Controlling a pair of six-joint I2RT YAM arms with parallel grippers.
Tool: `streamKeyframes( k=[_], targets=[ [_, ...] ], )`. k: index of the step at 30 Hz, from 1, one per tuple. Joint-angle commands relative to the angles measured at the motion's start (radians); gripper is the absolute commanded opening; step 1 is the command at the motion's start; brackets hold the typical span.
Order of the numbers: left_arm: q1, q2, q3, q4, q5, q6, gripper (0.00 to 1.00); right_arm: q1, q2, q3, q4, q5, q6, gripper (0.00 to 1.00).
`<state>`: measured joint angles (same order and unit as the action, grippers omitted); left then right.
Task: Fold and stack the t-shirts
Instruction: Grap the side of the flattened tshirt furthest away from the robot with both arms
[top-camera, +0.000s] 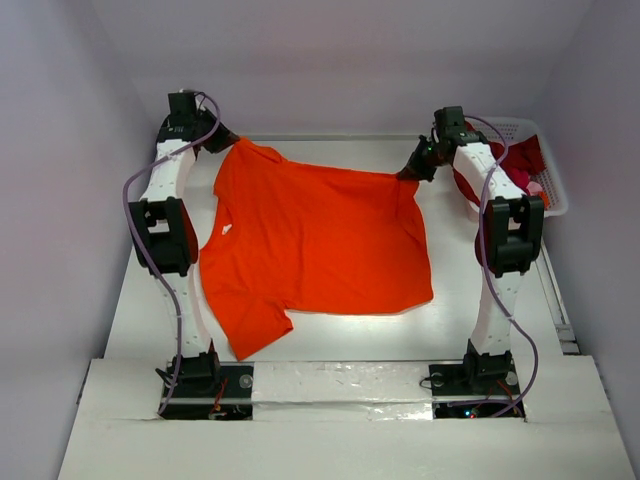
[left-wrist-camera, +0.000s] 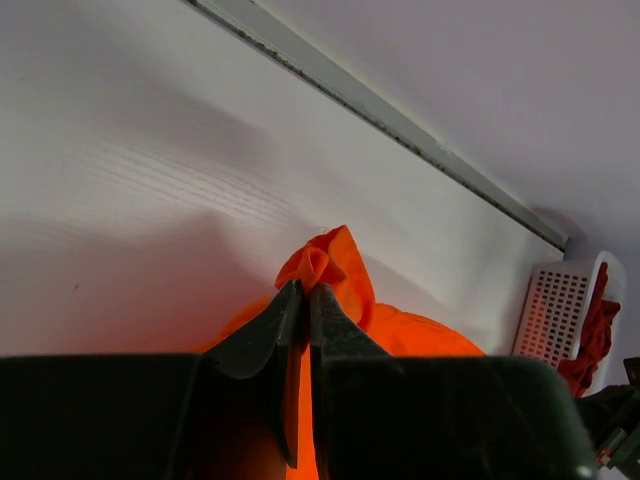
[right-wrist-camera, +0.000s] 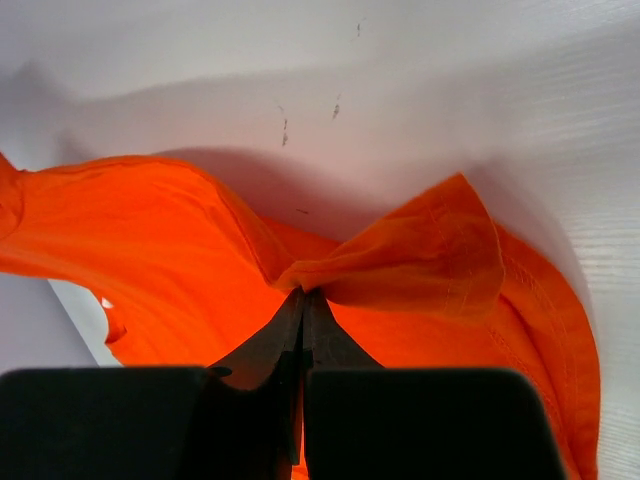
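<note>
Soft matt cloth t-shirt (top-camera: 320, 240) – smooth white table (top-camera: 150, 300), faintly grained – plastic lattice basket (top-camera: 553, 190).

t-shirt (top-camera: 320, 240) — plain bright orange, basket (left-wrist-camera: 555, 315) — white lattice

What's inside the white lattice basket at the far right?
Crumpled dark red cloth with a pink bit lies in the basket. The right arm covers its left side; the bottom is hidden.
</note>
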<state>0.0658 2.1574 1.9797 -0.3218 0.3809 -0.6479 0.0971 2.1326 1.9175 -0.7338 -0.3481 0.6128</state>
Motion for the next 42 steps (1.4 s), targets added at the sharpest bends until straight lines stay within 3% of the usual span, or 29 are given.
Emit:
streamKeyframes(
  k=[1,8,10,11,12,13,15,30,42],
  targets=[
    [0.009,-0.057,0.045,-0.062,-0.042,0.001,0.0,-0.008,-0.017,0.008,0.005,-0.029,-0.008,0.0],
    [0.009,-0.067,0.038,-0.069,-0.054,0.01,0.0,-0.008,-0.031,-0.075,0.037,-0.09,-0.025,0.02],
    [0.009,-0.068,0.036,-0.068,-0.054,0.01,0.0,-0.008,-0.016,-0.086,0.034,-0.117,-0.036,0.3],
    [0.009,-0.068,0.036,-0.066,-0.053,0.008,0.0,-0.008,-0.016,-0.094,0.039,-0.132,-0.036,0.6],
    [0.009,-0.068,0.034,-0.066,-0.053,0.007,0.0,-0.008,-0.016,-0.1,0.04,-0.131,-0.039,0.81],
    [0.009,-0.071,0.036,-0.065,-0.053,0.007,0.0,-0.008,-0.016,-0.103,0.039,-0.124,-0.044,0.93],
    [0.009,-0.073,0.033,-0.066,-0.051,0.007,0.0,-0.008,-0.017,-0.095,0.033,-0.074,-0.047,0.99],
    [0.009,-0.102,-0.016,-0.057,-0.036,0.007,0.0,-0.039,0.142,0.215,-0.114,0.185,-0.05,1.0],
    [0.009,-0.103,-0.012,-0.057,-0.03,0.004,0.0,-0.039,0.25,0.314,-0.133,0.12,0.031,1.0]
  ],
)
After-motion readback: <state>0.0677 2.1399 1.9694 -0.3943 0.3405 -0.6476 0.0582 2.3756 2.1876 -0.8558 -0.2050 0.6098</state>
